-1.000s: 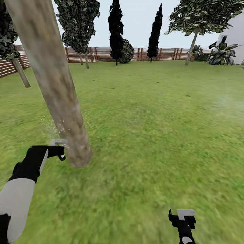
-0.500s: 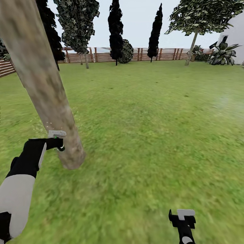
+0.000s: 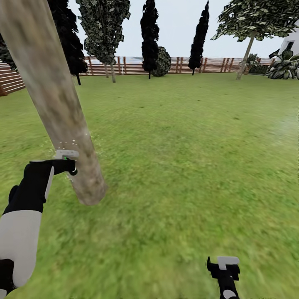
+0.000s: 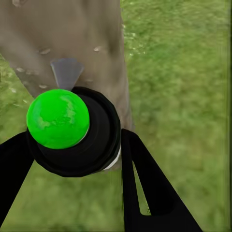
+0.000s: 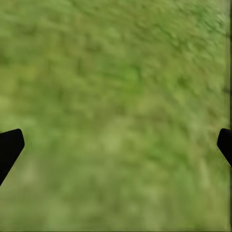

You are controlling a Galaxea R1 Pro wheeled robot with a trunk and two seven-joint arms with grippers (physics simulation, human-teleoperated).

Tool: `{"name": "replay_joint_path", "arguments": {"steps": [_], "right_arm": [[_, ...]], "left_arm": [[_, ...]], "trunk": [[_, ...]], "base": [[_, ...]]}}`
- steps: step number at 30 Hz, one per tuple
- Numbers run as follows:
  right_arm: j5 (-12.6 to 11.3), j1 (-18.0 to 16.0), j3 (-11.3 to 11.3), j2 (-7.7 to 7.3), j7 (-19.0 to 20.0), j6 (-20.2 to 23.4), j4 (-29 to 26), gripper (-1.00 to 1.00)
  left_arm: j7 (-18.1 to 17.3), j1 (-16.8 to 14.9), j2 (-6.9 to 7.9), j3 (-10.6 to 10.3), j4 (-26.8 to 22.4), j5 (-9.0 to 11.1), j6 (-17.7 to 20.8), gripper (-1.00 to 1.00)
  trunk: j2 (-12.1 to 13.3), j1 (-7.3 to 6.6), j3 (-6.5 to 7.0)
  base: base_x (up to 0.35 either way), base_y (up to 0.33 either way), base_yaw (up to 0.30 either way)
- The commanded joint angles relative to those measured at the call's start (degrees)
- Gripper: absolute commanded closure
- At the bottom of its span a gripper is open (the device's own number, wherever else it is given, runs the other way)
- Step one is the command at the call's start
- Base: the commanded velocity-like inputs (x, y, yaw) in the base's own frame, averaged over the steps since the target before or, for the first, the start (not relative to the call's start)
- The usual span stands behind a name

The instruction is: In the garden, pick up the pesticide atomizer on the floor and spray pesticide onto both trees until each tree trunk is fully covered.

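My left gripper (image 3: 69, 167) is shut on the pesticide atomizer (image 4: 72, 129), a small dark bottle whose top shows bright green. It is held right against the near tree trunk (image 3: 58, 99), a thick mottled grey-beige column leaning across the left of the head view. In the left wrist view the tree trunk (image 4: 72, 43) fills the space just beyond the bottle, and pale specks dot its bark. The left gripper (image 4: 72, 145) has black fingers (image 4: 145, 188) on either side of the bottle. My right gripper (image 3: 224, 263) hangs open and empty over the grass (image 5: 116, 96), low on the right.
A second pale-trunked tree (image 3: 246, 54) stands far right by the brown slatted fence (image 3: 216, 65). Thin black trees (image 3: 150, 37) and a mottled dark tree (image 3: 104, 29) line the back. A palm (image 3: 286, 66) and a white house corner (image 3: 292, 41) sit far right.
My left gripper has risen a little up the trunk with the bottle. The camera has turned slightly left, shifting the background right. The right arm has held still.
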Motion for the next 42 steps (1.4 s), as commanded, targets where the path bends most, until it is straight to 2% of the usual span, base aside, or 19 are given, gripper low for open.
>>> {"name": "replay_joint_path", "arguments": {"steps": [1,3,6,8,11,14,17,20,24,25,34,40,41,42], "right_arm": [[0.0,0.0,0.0,0.03,0.0,0.0,0.0,-1.00],[0.0,0.0,0.0,0.03,0.0,0.0,0.0,-1.00],[0.0,0.0,0.0,0.07,0.0,0.0,0.0,-1.00],[0.0,0.0,0.0,0.11,0.0,0.0,0.0,-1.00],[0.0,0.0,0.0,0.11,0.0,0.0,0.0,-1.00],[0.0,0.0,0.0,0.12,0.0,0.0,0.0,-1.00],[0.0,0.0,0.0,0.12,0.0,0.0,0.0,-1.00],[0.0,0.0,0.0,0.09,0.0,0.0,0.0,-1.00],[0.0,0.0,0.0,0.04,0.0,0.0,0.0,-1.00],[0.1,0.2,0.1,0.37,0.0,0.1,0.4,-1.00],[-0.3,0.2,0.0,3.27,0.0,0.0,1.3,-1.00],[-0.2,0.2,0.0,3.29,0.0,0.0,1.3,-1.00],[-0.2,0.2,0.0,3.29,0.0,0.0,1.3,-1.00],[-0.2,0.2,0.0,3.29,0.0,0.0,1.3,-1.00]], "left_arm": [[0.2,0.0,0.00,0.0,0.1,0.0,0.0,1.00],[1.6,0.1,0.14,0.2,0.5,0.0,0.0,1.00],[4.6,2.1,0.64,0.8,3.5,0.1,-0.1,1.00],[5.9,2.6,0.48,0.9,6.5,0.1,-0.3,1.00],[7.3,5.1,0.03,0.9,10.4,0.6,-0.8,1.00],[7.4,5.0,-0.02,1.0,9.2,0.6,-1.3,1.00],[7.3,3.3,-0.19,1.0,2.4,0.7,-0.6,1.00],[7.3,3.1,-0.47,0.8,1.7,0.7,-0.6,1.00],[7.4,8.8,-2.84,0.6,2.2,0.7,-1.8,1.00],[7.7,8.4,-2.57,0.9,1.8,1.3,-1.4,1.00],[8.0,5.5,-2.35,0.1,-1.1,-0.1,1.5,1.00],[7.9,5.4,-2.81,-0.1,-3.0,0.1,3.4,1.00],[7.9,5.3,-2.87,-0.1,-3.6,0.1,12.7,1.00],[7.9,5.3,-2.91,-0.2,-3.5,0.1,13.3,1.00]], "trunk": [[0.0,0.00,0.00],[0.0,0.00,0.00],[0.0,0.00,0.00],[0.0,0.00,0.00],[0.0,0.00,0.00],[0.0,0.00,0.00],[0.0,0.00,0.00],[0.0,0.00,0.00],[0.0,0.00,0.00],[0.0,0.00,-0.01],[0.0,0.00,-0.01],[0.0,0.00,-0.01],[0.0,0.00,-0.01],[0.0,0.00,-0.01]], "base": [[-0.008,-0.266,0.000],[-0.004,-0.267,0.000],[0.112,-0.220,0.115],[0.245,-0.158,0.242],[0.154,-0.050,0.273],[0.018,-0.004,0.277],[0.001,0.000,0.277],[0.000,0.000,0.172],[0.138,-0.106,0.014],[0.000,0.000,0.000],[-0.085,-0.033,0.000],[-0.212,-0.196,0.023],[-0.014,-0.268,0.228],[0.025,-0.270,0.252]]}}
